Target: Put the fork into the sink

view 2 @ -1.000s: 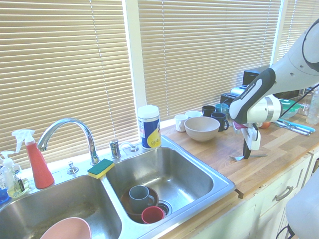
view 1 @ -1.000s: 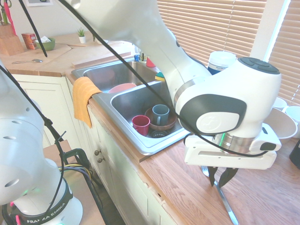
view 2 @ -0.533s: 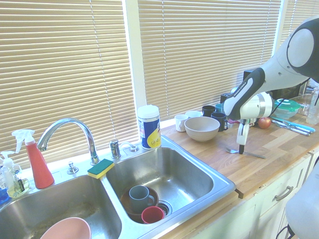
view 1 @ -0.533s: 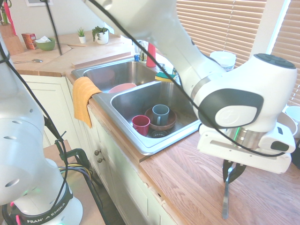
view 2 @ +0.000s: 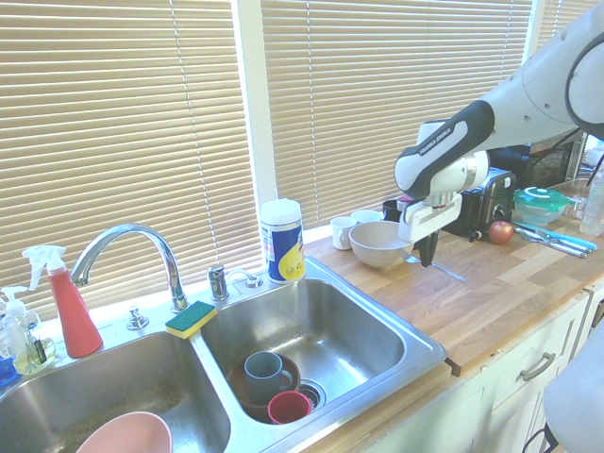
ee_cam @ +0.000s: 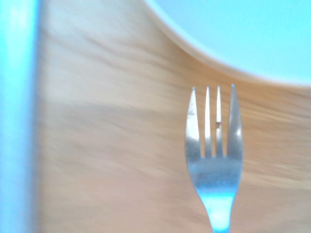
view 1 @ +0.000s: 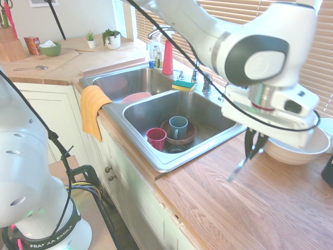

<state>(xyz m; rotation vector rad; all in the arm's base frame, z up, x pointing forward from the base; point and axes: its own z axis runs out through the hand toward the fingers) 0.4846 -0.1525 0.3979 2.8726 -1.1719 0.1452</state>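
Silver and slim, the fork (ee_cam: 214,170) is gripped in the closed pincer (view 1: 253,151), lifted above the wooden counter (view 1: 208,200).

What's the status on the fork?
Gripper shut on fork, lifted above the counter. Sink not yet reached. Nothing seen between them but the sink's rim.

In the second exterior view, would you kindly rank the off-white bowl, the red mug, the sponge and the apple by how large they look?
Largest to smallest:
1. Off-white bowl
2. Red mug and sponge, too alike to rank
3. Apple
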